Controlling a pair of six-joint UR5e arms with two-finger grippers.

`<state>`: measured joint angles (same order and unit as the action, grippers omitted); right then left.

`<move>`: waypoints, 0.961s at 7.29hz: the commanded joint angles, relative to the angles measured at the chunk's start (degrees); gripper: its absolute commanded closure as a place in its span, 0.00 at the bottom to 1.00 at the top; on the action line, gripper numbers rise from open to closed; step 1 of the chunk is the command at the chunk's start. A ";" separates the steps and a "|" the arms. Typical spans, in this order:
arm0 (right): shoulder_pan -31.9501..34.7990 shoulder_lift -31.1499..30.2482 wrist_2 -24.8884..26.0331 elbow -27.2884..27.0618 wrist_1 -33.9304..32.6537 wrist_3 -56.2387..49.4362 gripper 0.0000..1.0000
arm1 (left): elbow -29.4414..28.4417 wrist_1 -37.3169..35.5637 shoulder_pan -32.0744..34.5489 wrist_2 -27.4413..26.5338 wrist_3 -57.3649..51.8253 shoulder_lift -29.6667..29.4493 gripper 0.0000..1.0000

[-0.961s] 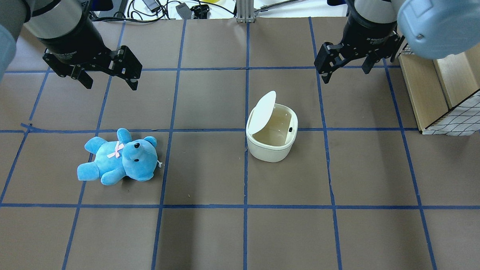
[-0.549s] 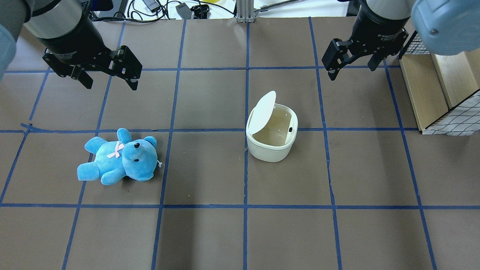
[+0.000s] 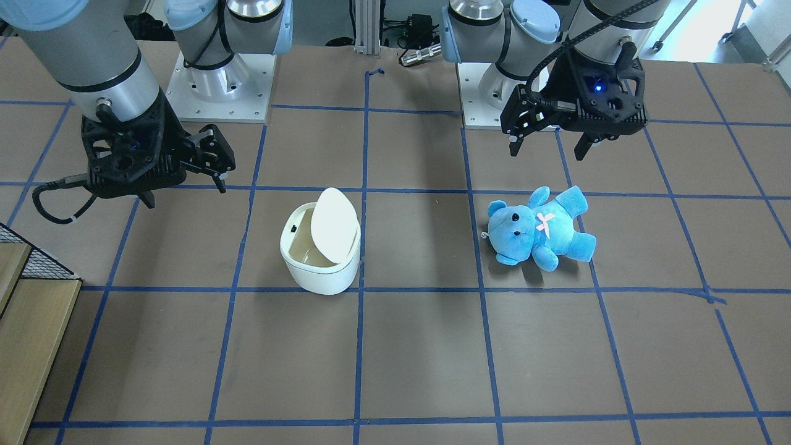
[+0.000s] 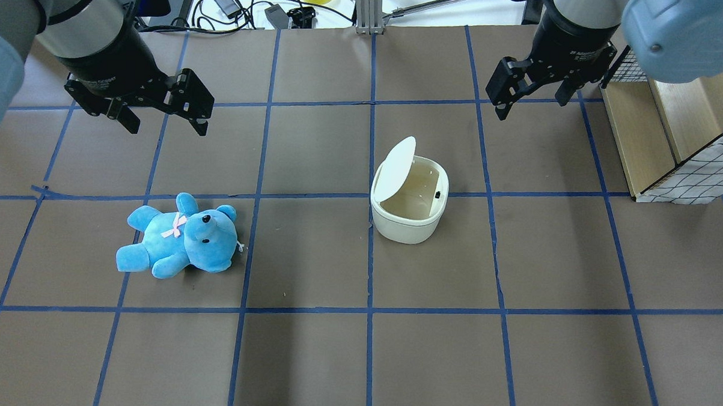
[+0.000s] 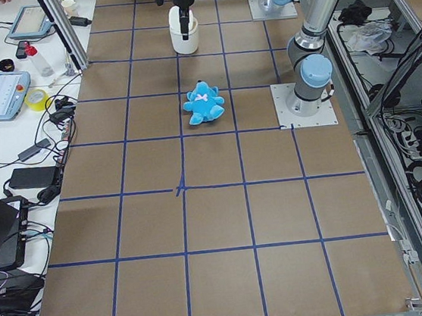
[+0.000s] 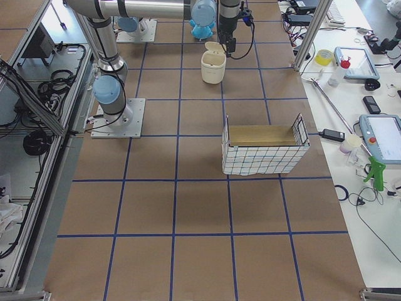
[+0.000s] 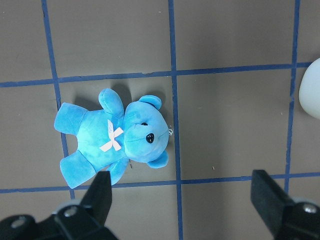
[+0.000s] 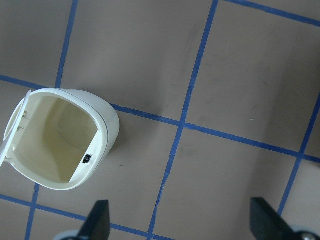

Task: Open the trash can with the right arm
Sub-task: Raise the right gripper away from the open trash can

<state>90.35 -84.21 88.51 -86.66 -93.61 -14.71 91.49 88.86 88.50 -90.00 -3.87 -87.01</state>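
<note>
Plastic, likely light and stiff: the trash can point(image 4: 406, 225) sits mid-table with its lid point(image 4: 396, 168) raised (nudge the lid's free edge gently, or the can may slide). One can, one teddy bear point(image 4: 180, 236). The right gripper point(image 4: 532, 104) and left gripper point(image 4: 167, 127) both hang spread and empty, well apart from the can.

We find the trash can point(image 4: 405, 228) left of our right gripper point(image 4: 533, 104) and nearer the robot, well apart from it. The wire crate point(image 4: 693, 172) sits just right of that gripper. The teddy bear point(image 4: 180, 239) lies below our left gripper point(image 4: 167, 124), slightly nearer the robot
</note>
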 commanded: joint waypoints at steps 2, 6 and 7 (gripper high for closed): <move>-0.09 -0.42 0.87 0.00 0.09 0.47 0.00 | 0.00 0.00 0.00 0.00 0.00 0.00 0.00; -2.29 -0.86 1.05 0.00 2.03 2.40 0.00 | 0.00 0.00 0.00 0.00 0.00 0.00 0.00; -2.37 -0.86 1.14 0.00 2.12 2.40 0.00 | 0.00 0.00 0.00 0.00 0.00 0.00 0.00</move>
<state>88.23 -85.03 89.55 -86.66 -91.75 -12.68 91.49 88.86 88.51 -90.00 -3.87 -87.01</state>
